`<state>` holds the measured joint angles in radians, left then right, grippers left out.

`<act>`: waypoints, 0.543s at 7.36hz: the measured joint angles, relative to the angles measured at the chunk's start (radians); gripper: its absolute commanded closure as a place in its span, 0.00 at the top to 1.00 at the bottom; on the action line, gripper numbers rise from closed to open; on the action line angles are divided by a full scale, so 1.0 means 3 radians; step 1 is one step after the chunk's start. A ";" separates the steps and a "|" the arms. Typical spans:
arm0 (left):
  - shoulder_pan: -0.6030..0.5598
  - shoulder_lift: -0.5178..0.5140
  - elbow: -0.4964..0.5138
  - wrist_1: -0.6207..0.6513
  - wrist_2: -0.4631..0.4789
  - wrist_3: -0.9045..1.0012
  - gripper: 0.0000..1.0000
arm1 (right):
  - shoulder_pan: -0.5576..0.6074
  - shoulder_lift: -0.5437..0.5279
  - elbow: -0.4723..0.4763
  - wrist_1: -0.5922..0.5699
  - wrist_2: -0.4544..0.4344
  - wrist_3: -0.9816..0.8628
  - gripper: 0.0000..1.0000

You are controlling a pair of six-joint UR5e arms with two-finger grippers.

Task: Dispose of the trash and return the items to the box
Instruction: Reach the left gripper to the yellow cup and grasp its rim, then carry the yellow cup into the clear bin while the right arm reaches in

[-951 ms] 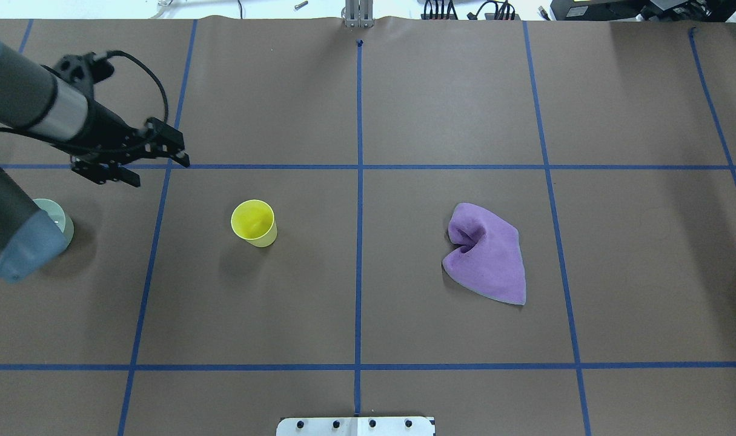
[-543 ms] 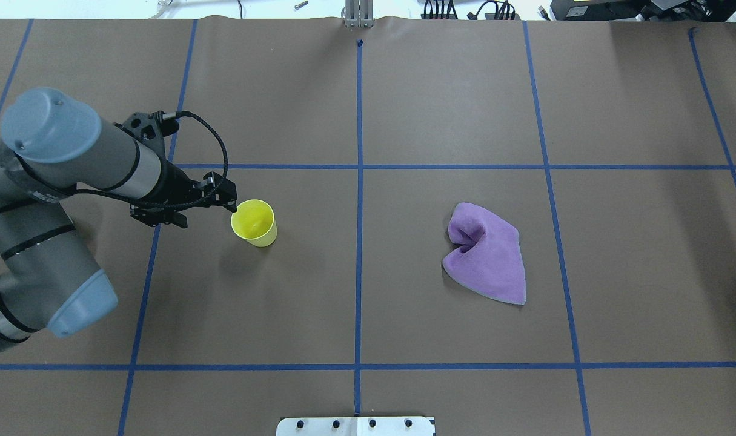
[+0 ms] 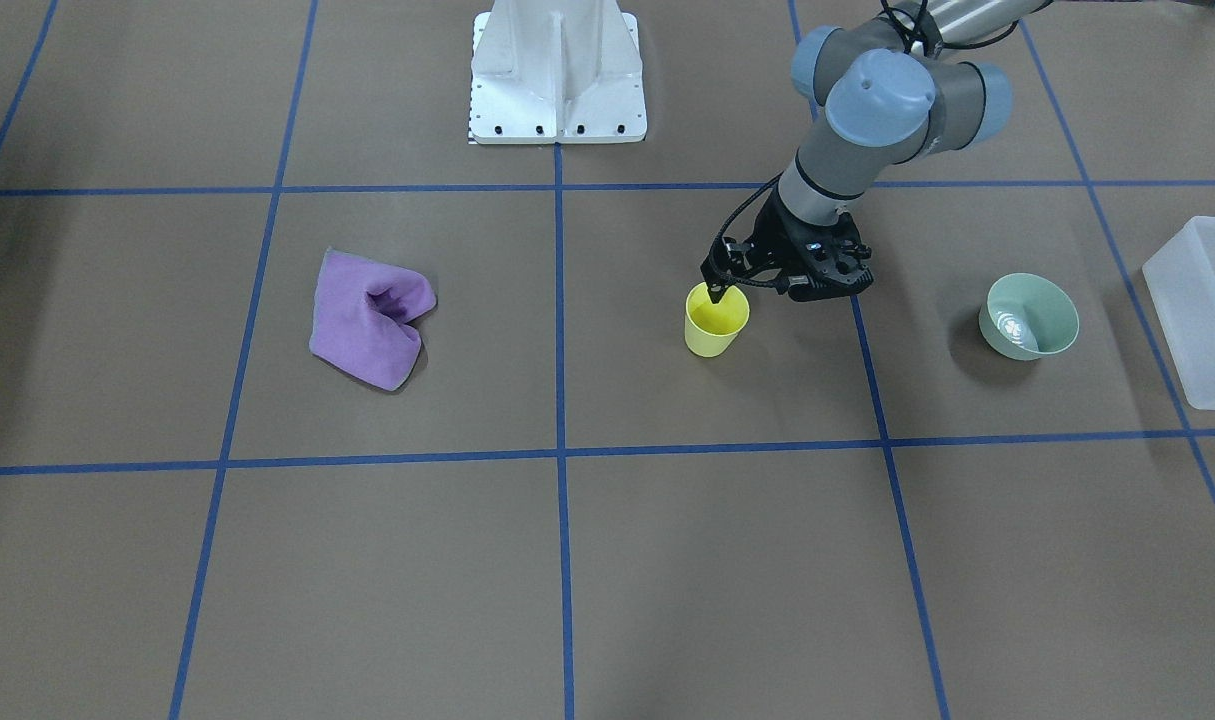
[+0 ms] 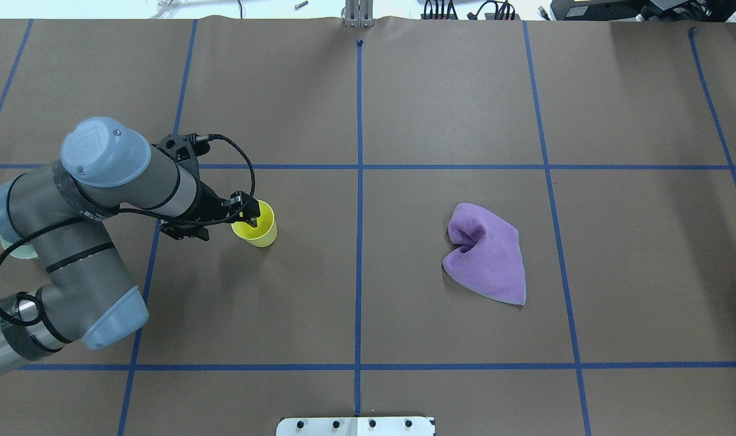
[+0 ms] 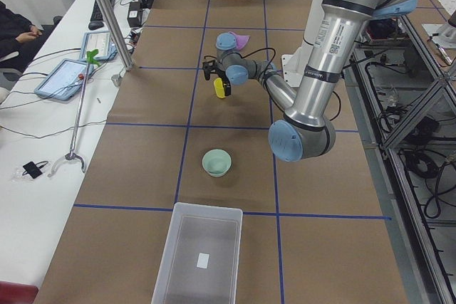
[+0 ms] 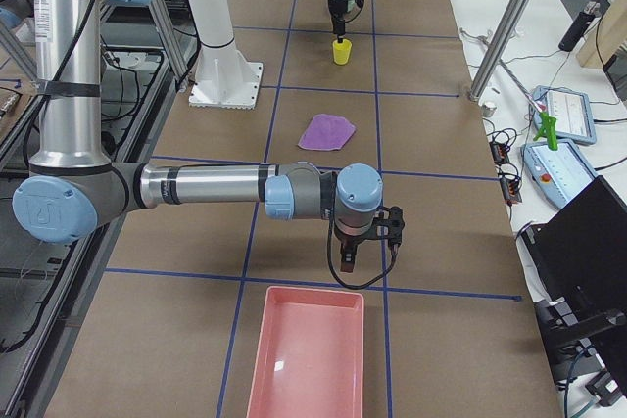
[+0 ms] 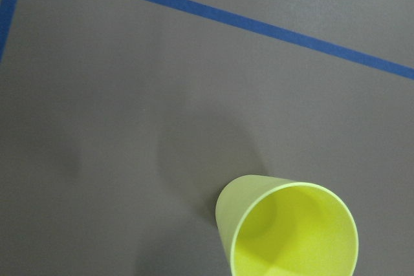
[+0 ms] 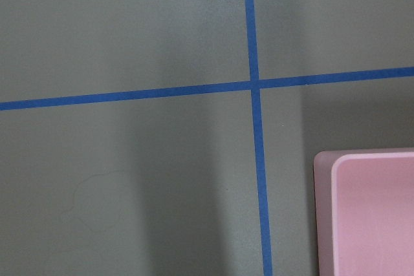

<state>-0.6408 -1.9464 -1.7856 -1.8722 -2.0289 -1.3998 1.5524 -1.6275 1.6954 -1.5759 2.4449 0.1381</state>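
Left claw [image 3: 719, 288] is down at the yellow cup [image 3: 717, 325], with its dark tip right at the rim on the bowl side. The fingers are apart; the left wrist cam shows only the cup's mouth and a strip of tape.

Cup is upright on the tabletop [image 4: 452, 103], in the grid square on the robot's left of the centre tape line [image 4: 358, 272], well apart from the bin. Green bowl [image 3: 1029, 315] sits between the cup and the clear bin [image 3: 1202, 310], roughly in line. Purple cloth [image 4: 486, 257] lies crumpled on the other side of the centre line, well apart from the cup.

Right claw [image 6: 364, 254] hangs over the tabletop just short of a pink tray [image 6: 306, 359]. It's seen only from the side cam, with its fingers open.

Hidden/cut off:
- In the overhead view the bowl is almost fully behind the left arm [image 4: 101, 181], just a green sliver showing.
- The bin is cropped by the frame edge in the front view and in the left side view too.

Writing:
- Small white label [image 5: 203, 260] on the bin floor, unreadable.
- Sticker [image 5: 329, 30] on the left arm's upright tube, too small to read.
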 measured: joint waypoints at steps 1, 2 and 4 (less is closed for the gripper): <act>0.0004 -0.0002 0.0037 -0.0024 0.0002 -0.0002 0.20 | 0.0000 0.0000 0.0001 0.0000 0.0001 0.0000 1.00; 0.0009 -0.0003 0.0071 -0.0052 0.0003 -0.0002 0.00 | 0.0000 0.0000 0.0001 -0.0002 0.0001 0.0000 1.00; 0.0026 -0.0011 0.0107 -0.0078 0.0000 -0.0006 0.00 | 0.0000 -0.0002 -0.0002 -0.0003 0.0001 0.0000 1.00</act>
<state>-0.6331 -1.9497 -1.7536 -1.8955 -2.0289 -1.4017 1.5524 -1.6280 1.6948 -1.5769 2.4452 0.1380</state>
